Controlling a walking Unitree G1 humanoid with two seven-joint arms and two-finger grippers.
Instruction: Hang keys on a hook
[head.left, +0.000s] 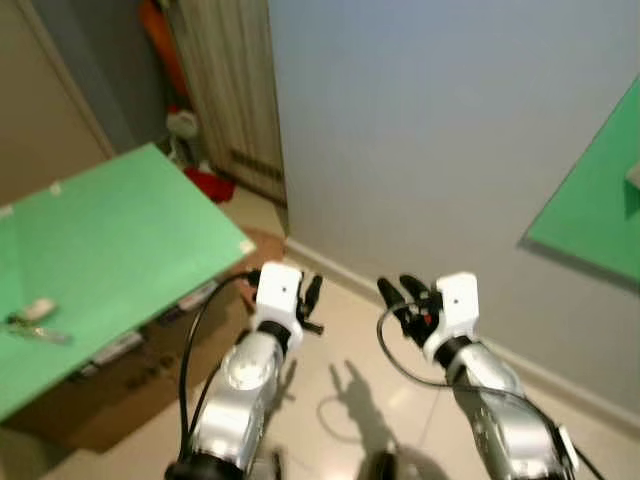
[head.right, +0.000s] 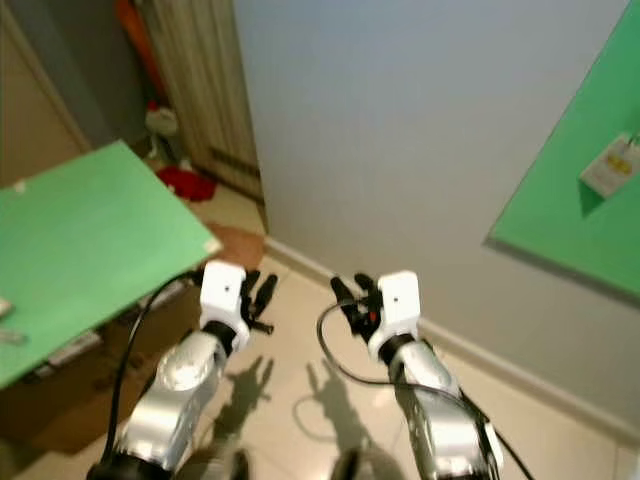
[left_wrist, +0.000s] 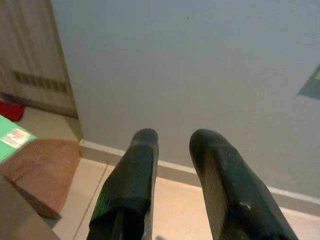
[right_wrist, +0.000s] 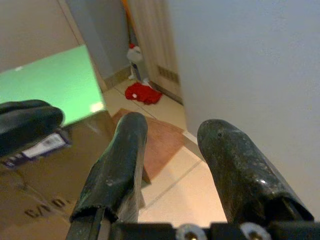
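Note:
A small bunch of keys (head.left: 30, 318) lies on a green board (head.left: 110, 240) at my left. High on the grey wall at the right is a green panel (head.right: 580, 180) with a small white hook or tag (head.right: 612, 165) on it. My left gripper (head.left: 312, 295) is raised in front of me over the floor, open and holding nothing. Beside it, my right gripper (head.left: 405, 295) is also open and holds nothing. In the left wrist view the fingers (left_wrist: 135, 180) point at the bare wall. In the right wrist view the fingers (right_wrist: 117, 165) point toward the floor by the wall.
The green board rests on a cardboard box (head.left: 120, 390). A brown mat (left_wrist: 40, 167) lies by the wall corner. Beyond it, a red cloth (head.left: 210, 185) lies before a slatted wooden door (head.left: 235, 90). Pale tiled floor (head.left: 350, 400) runs along the grey wall (head.left: 420, 130).

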